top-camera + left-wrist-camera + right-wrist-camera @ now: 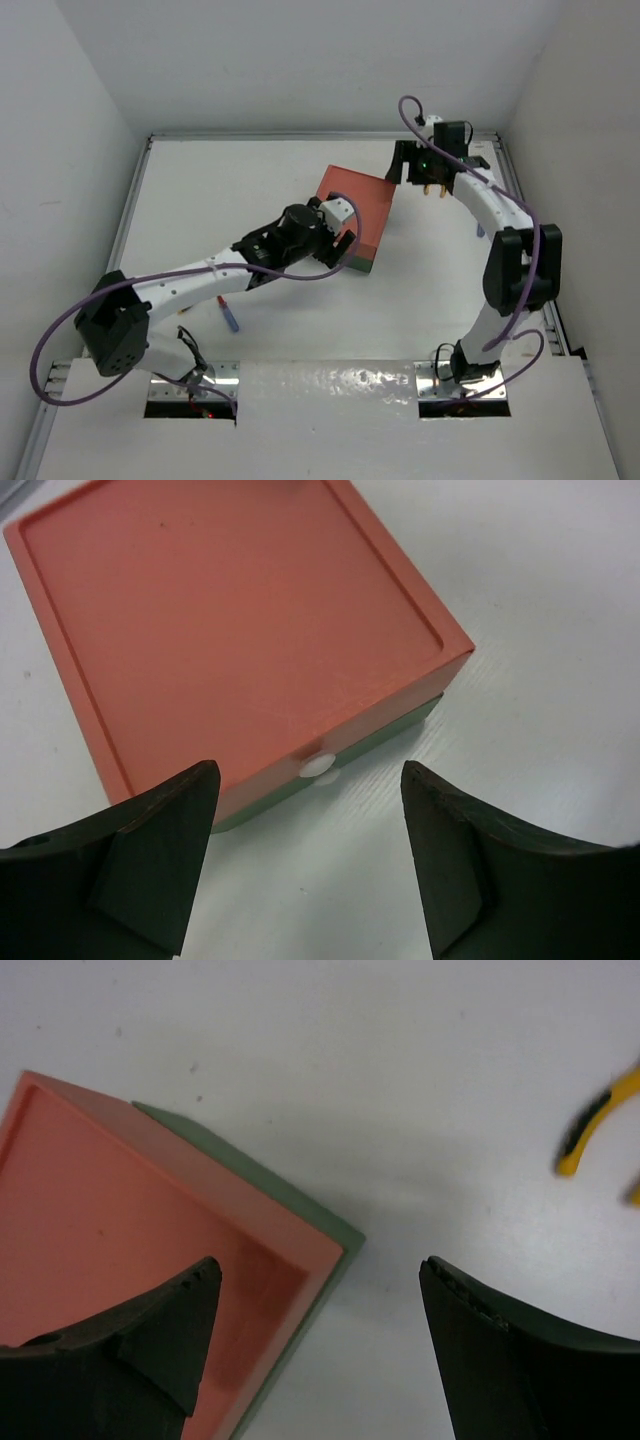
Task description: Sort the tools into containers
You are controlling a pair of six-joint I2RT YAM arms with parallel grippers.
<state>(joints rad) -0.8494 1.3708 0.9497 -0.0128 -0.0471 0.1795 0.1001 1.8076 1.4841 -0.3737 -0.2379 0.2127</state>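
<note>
Our left fingers (150,860) stand apart, empty, with the white knob (318,763) of the salmon-red drawer box (230,630) just ahead between them, the dark green box (392,734) beneath it. Our right fingers (520,1360) are spread too, gripping nothing; yellow-handled pliers (590,1130) lie ahead-right on the worktop (420,1080).

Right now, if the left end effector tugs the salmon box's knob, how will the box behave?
Salmon box looks rigid plastic, so probably no flex. Merely resting on the green box, it may slide rather than open. White knob is small, smooth: probably slippery.
</note>
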